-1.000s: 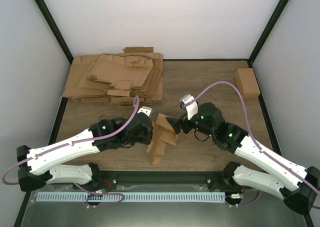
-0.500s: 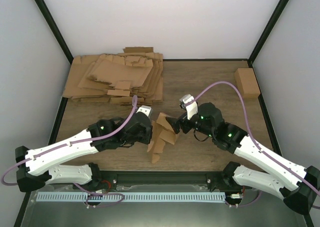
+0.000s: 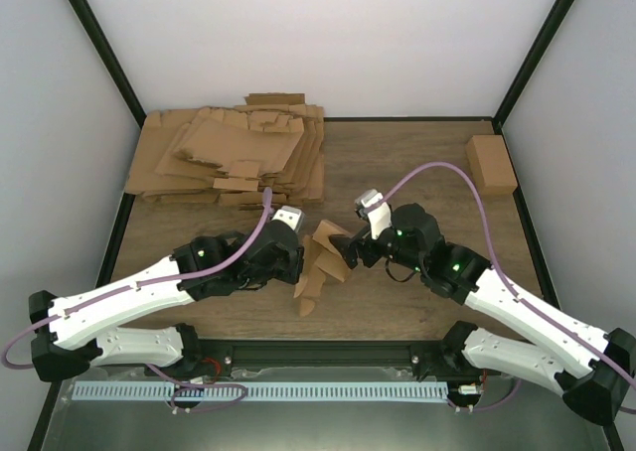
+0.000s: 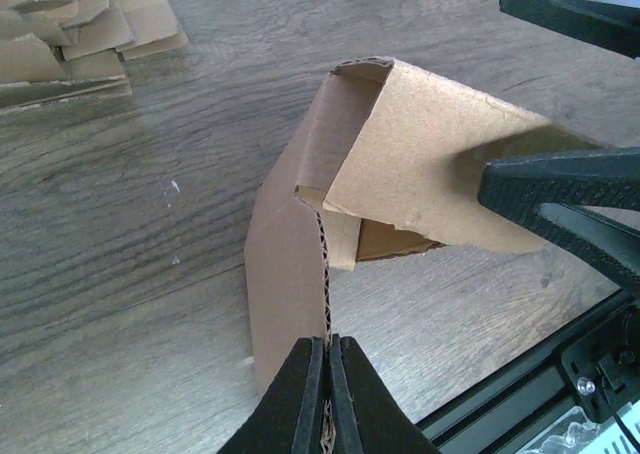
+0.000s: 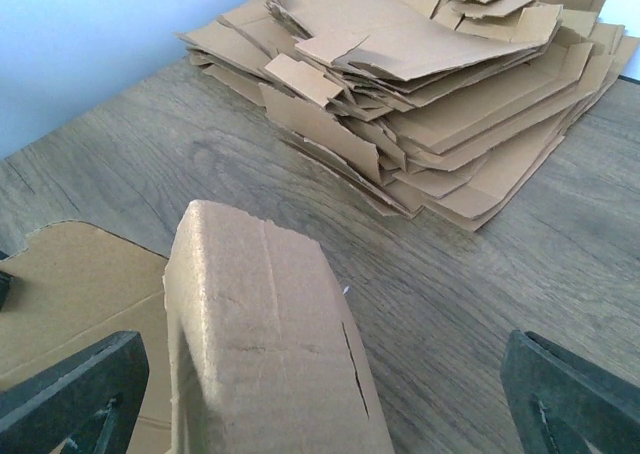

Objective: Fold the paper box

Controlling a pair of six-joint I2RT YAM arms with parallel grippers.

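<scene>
Paper box part-folded | left gripper pinching its edge | right gripper spread wide

One box, one heap, one block

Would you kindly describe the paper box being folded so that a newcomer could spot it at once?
On the wooden table, look at the near middle. The paper box stands between the shut left hand, pinching one edge, and the open right hand. Unlike the flat heap of sheets far left and the small closed carton far right, it is one creased piece standing up.
</scene>
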